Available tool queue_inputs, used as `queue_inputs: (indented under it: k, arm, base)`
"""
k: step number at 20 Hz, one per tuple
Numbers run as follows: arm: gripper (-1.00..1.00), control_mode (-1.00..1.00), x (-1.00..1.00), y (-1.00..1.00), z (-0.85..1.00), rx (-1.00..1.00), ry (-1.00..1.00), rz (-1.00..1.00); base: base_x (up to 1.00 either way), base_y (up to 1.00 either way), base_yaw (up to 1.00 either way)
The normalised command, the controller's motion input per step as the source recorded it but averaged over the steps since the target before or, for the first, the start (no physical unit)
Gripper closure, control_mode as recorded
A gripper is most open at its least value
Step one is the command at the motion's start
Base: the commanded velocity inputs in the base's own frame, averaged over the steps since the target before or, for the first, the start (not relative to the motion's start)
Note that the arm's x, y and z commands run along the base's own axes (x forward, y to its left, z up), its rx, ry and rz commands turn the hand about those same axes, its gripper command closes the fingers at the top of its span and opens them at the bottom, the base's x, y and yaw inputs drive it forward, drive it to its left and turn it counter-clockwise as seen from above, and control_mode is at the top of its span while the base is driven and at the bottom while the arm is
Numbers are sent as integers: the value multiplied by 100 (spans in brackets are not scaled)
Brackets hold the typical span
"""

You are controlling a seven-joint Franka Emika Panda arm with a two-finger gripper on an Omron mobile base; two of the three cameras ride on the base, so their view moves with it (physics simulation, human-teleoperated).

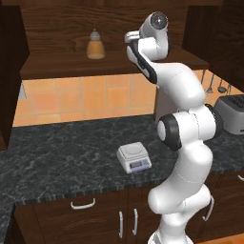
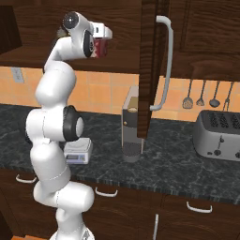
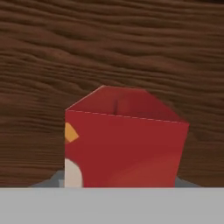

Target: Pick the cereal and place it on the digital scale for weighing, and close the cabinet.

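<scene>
Up inside the cabinet (image 2: 151, 65), on its shelf, our pincer (image 2: 104, 44) is pinching the cereal (image 3: 124, 140); the red box sits right in front of the hand, upright, with the wooden back wall behind it. We judge the grasp made but the lift not yet begun. Far below the pincer, on the dark counter (image 1: 57, 162), the digital scale (image 1: 134, 157) waits with a bare top plate. An amber bottle (image 1: 96, 45) stands on the same shelf, apart from the pincer. The cabinet door hangs open beside the pincer, so carrying, placing and closing all remain.
</scene>
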Motion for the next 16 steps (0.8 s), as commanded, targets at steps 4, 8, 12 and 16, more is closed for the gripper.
queue_inputs:
  k: [4, 8, 12, 16]
  arm:
    - [100, -100, -95, 4, -31, 11, -25, 4]
    - [100, -100, -100, 18, -33, 21, -47, 10]
    - [100, -100, -100, 1, 20, 19, -39, 10]
    - [100, -100, -100, 0, 69, 1, -4, 15]
  base:
    - [0, 0, 0]
    - [0, 0, 0]
    - [0, 0, 0]
    - [0, 0, 0]
